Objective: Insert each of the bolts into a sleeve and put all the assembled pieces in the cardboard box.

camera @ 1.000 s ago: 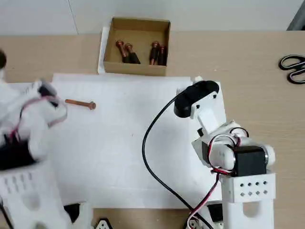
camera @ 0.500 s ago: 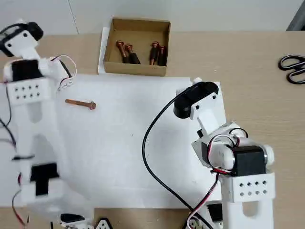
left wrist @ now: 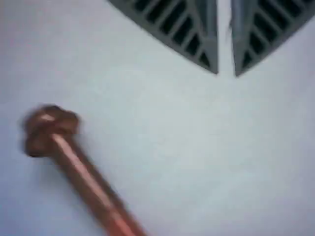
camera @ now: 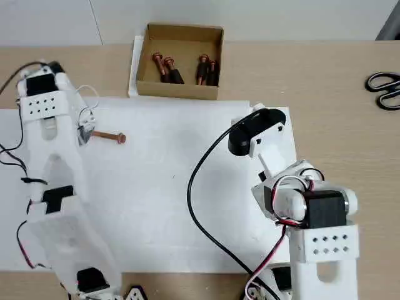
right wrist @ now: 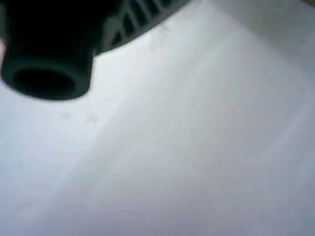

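A loose bolt lies upper left on the white sheet covering the wooden table, just beside the left gripper, whose jaws are nearly together and empty. The right gripper clamps a black sleeve. The cardboard box sits top centre, scissors far right.

Lighting the table brightly and evenly from overhead, with no hard glare anywhere. Bouncing strongly off the white sheet and washing it nearly flat in the high view. Throwing only faint, soft-edged shadows beneath the bolt and the black cable. Dimming slightly inside the cardboard box, along its walls. Catching a thin pale streak along the bolt's shaft in the left wrist view. Leaving the black sleeve almost featureless in the right wrist view, and grading the sheet there from pale to a duller grey.
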You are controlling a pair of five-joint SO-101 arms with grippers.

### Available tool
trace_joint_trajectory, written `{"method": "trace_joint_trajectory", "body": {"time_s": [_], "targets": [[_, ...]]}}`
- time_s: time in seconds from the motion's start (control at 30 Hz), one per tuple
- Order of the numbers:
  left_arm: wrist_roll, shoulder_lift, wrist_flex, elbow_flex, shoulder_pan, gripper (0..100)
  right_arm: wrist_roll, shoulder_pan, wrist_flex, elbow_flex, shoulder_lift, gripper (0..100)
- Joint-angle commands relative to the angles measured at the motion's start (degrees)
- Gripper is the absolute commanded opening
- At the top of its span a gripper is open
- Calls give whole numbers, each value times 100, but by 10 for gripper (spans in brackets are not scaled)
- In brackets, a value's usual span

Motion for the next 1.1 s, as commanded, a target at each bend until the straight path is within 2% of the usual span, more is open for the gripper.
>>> {"method": "trace_joint_trajectory", "body": {"time_s": [0.0,0.27,0.43,0.6,0.77,1.07], "targets": [[-897,316,26,-637,-62,6,44,31,-259,79,-75,5],[-3358,949,-70,-2044,9,6,123,31,-470,422,-92,4],[-5618,1319,-44,-2747,360,6,149,40,-620,571,-84,4],[-7402,1486,114,-2958,615,8,404,40,-708,686,-84,4],[-8642,1503,114,-2765,686,39,413,338,-708,686,-75,4],[-9855,1477,114,-2158,686,69,404,1182,-664,686,-75,4]]}}
